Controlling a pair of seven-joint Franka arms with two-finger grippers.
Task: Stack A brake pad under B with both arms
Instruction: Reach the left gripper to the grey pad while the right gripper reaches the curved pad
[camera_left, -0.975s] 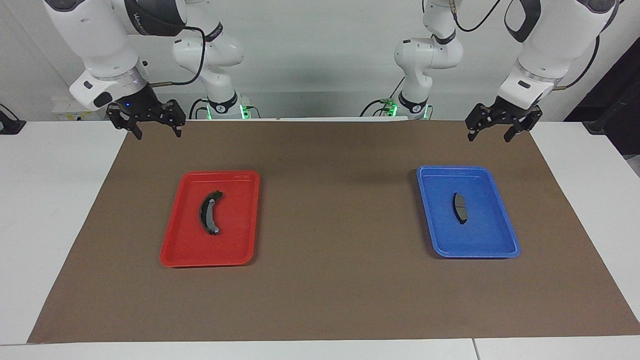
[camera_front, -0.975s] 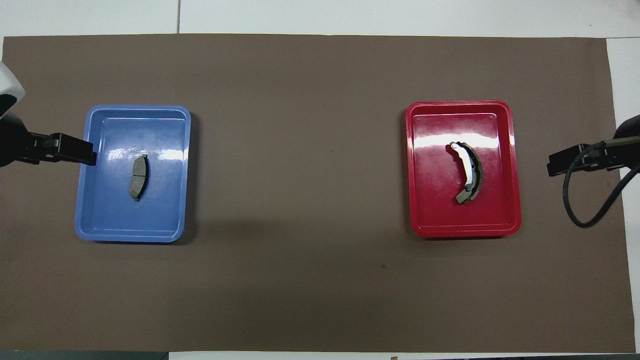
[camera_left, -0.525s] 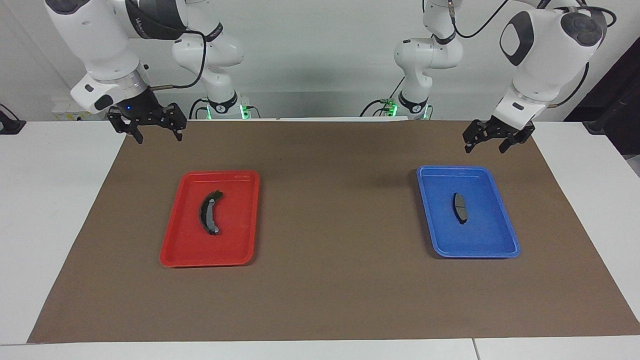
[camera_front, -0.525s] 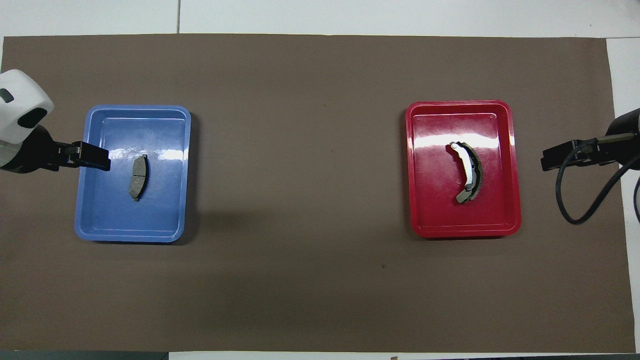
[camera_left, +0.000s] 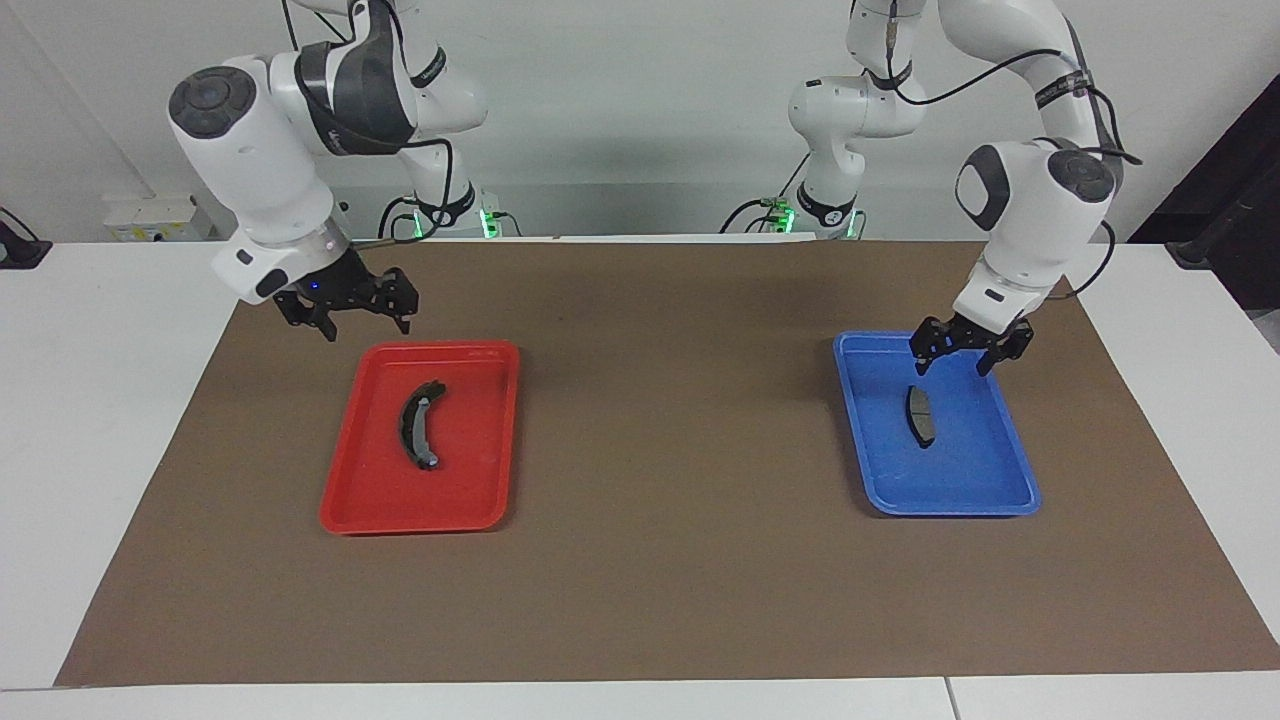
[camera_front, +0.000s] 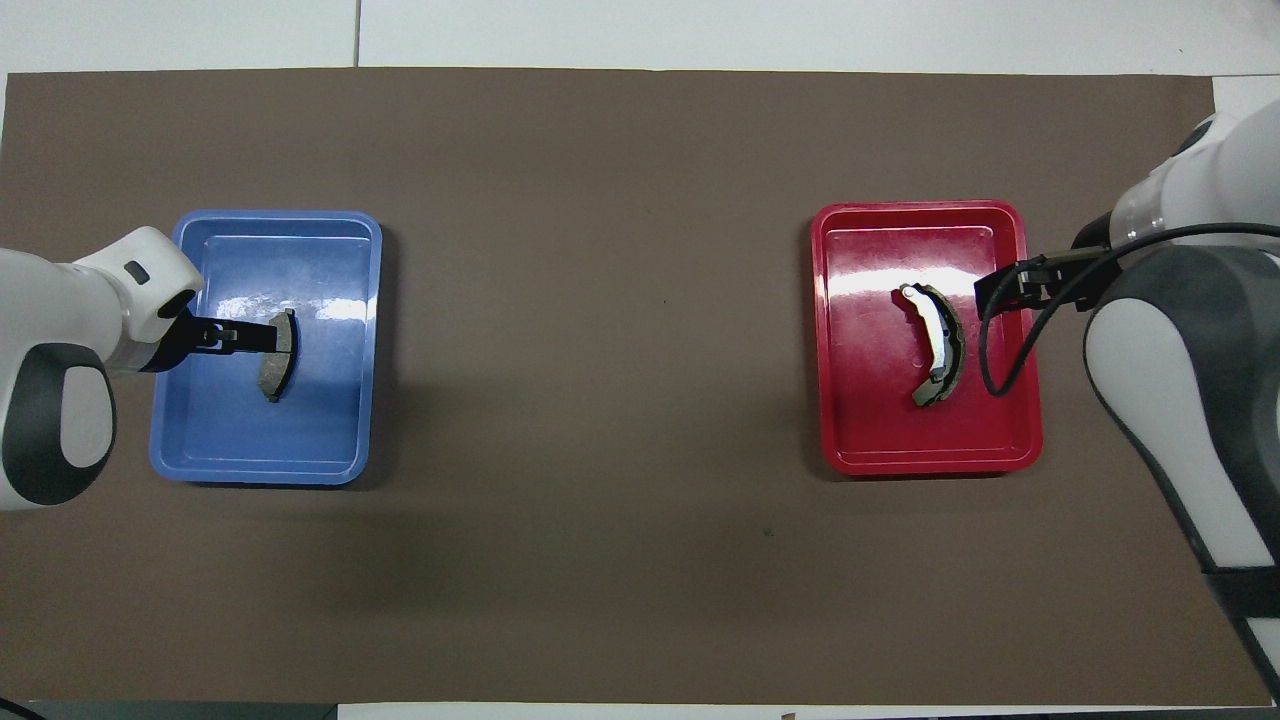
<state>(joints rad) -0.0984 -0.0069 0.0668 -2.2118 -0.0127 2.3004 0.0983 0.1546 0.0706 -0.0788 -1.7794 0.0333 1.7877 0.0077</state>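
brake pad a (camera_left: 920, 415) in blue tray (camera_left: 985, 495), under raised left end effector (camera_left: 967, 358)

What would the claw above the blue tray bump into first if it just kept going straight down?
Probably the short grey pad in the blue tray, or the tray floor beside it. The left gripper, fingers open and pointing down, hangs just above; exact alignment is unclear.

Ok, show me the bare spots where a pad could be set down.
Widest: the brown mat between the red tray and the blue tray. Also the mat strip from both trays to the table edge farthest from the robots. Crowded: each tray, pad inside, claw above.
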